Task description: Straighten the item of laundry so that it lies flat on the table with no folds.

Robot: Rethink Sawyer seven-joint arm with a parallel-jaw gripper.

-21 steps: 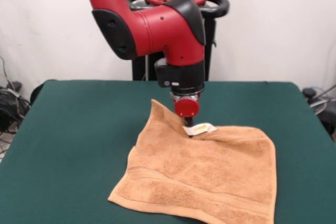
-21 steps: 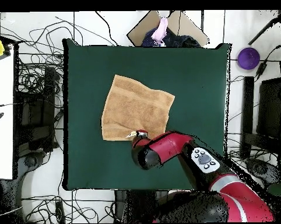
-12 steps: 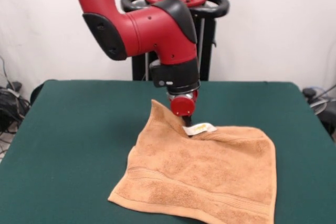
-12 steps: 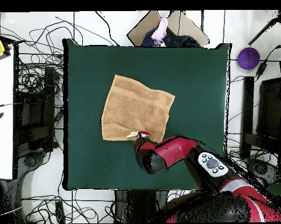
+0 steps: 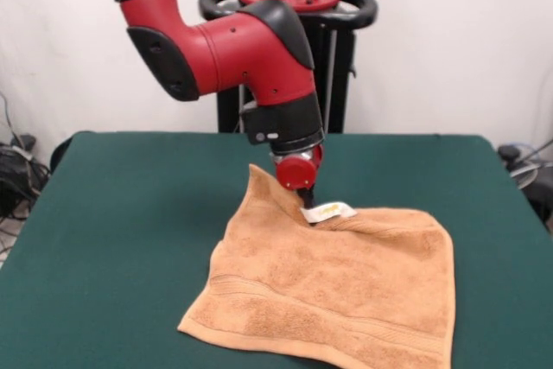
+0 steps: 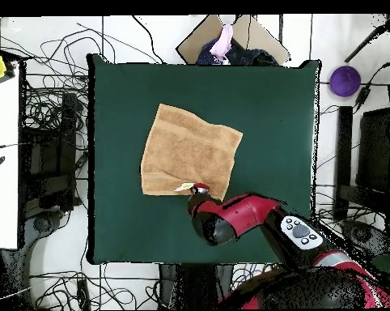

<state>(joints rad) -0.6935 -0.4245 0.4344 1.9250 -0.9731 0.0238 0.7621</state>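
The peach-orange terry towel (image 5: 333,287) looks soft, light and limp; best grasped at its raised corner. The gripper (image 5: 306,202) touches there, whether closed I cannot tell

White wall (image 5: 449,41) behind; tiled floor (image 6: 48,81) strewn with cables (image 6: 44,105); purple round object (image 6: 345,81).
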